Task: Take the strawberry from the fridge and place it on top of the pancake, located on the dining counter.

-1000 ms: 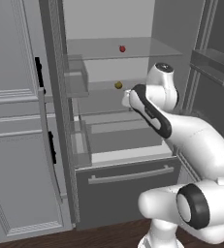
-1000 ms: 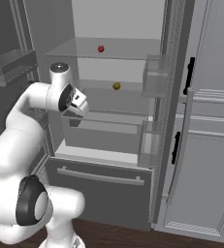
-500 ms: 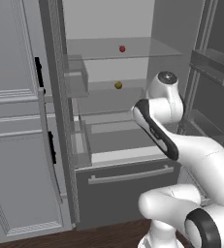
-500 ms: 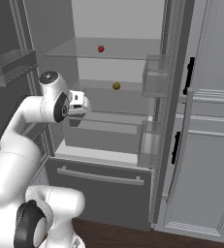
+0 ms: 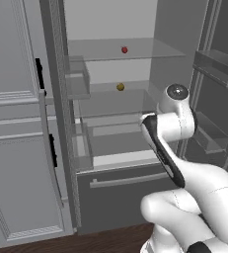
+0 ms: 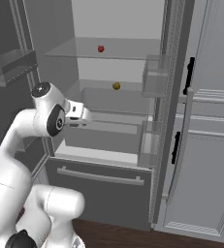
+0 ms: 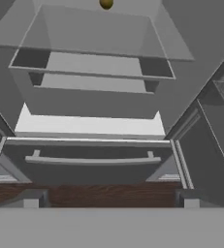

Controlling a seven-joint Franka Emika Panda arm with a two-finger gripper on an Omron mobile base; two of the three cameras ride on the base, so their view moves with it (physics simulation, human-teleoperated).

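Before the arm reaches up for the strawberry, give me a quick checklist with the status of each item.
1. Fridge doors open: ok.
2. Strawberry visible on the upper glass shelf: ok.
3. Not confused with the yellow-brown ball one shelf lower: ok.
4. End effector open and empty: ok.
5. End effector aimed at the strawberry: not ok; the hand view looks at the lower shelves and drawer.
6. Path up to the shelf free: cannot tell.

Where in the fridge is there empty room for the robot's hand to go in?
The top glass shelf is bare on both sides of the strawberry. The shelf below has free glass left and right of the small yellow-brown ball. Tighter spots: the door bins at the fridge's edges. The open pincer hangs in front, lower down.
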